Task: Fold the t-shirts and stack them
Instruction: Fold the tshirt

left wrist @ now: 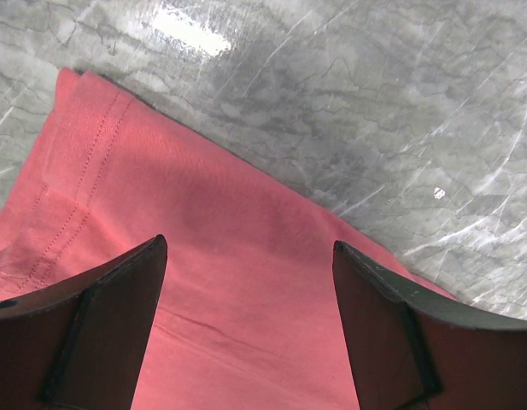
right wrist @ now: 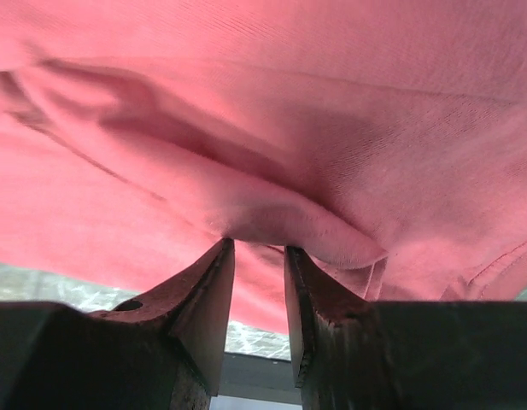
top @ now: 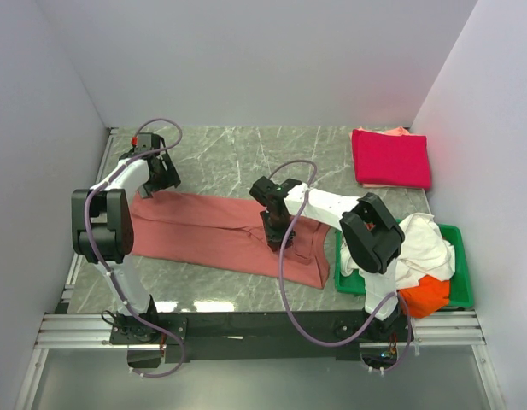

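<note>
The large salmon-red t-shirt (top: pixel 220 232) lies spread across the middle of the table. My left gripper (top: pixel 165 181) is open and empty, hovering over the shirt's far left corner (left wrist: pixel 203 256), with the hem stitching just left of its fingers. My right gripper (top: pixel 276 235) is near the shirt's right part, its jaws close together but not yet pinching the raised fold of the shirt (right wrist: pixel 272 213) at the tips. A folded crimson-pink t-shirt (top: pixel 391 157) lies at the back right. White (top: pixel 421 243) and orange (top: pixel 425 295) t-shirts are heaped in the tray.
The green plastic tray (top: pixel 461 282) stands at the front right, close beside the right arm. White walls close in the left, back and right. A black rail (top: pixel 263 325) runs along the near edge.
</note>
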{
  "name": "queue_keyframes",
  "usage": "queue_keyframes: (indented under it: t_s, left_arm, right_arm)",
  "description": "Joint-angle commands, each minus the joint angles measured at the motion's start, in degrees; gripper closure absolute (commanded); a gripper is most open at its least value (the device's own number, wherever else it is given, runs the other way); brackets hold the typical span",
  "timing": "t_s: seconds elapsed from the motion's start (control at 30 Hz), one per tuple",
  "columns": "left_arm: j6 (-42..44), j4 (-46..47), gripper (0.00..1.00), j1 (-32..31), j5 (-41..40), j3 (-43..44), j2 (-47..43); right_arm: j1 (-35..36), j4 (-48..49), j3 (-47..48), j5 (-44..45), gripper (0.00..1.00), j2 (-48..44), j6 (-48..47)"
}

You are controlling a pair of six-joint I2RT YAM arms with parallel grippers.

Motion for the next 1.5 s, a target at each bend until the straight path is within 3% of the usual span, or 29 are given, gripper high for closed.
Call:
queue_keyframes:
  t_s: [0.0, 0.3, 1.47]
  left_arm:
    - [0.3, 1.4, 0.16, 0.1, 1.0, -0.3, -0.2]
    - [0.3, 1.3, 0.16, 0.0, 1.3, 0.1, 0.5]
    - [0.5, 1.2, 0.16, 0.0, 1.0, 0.0, 1.7]
  right_arm:
    - [0.3, -1.6, 3.7, 0.2, 0.62, -4.3, -0.7]
    - [0.7, -3.4, 8.5, -2.4, 0.62, -3.3, -4.2]
    - [0.7, 0.7, 4.3, -3.1, 0.62, 6.5, -3.8]
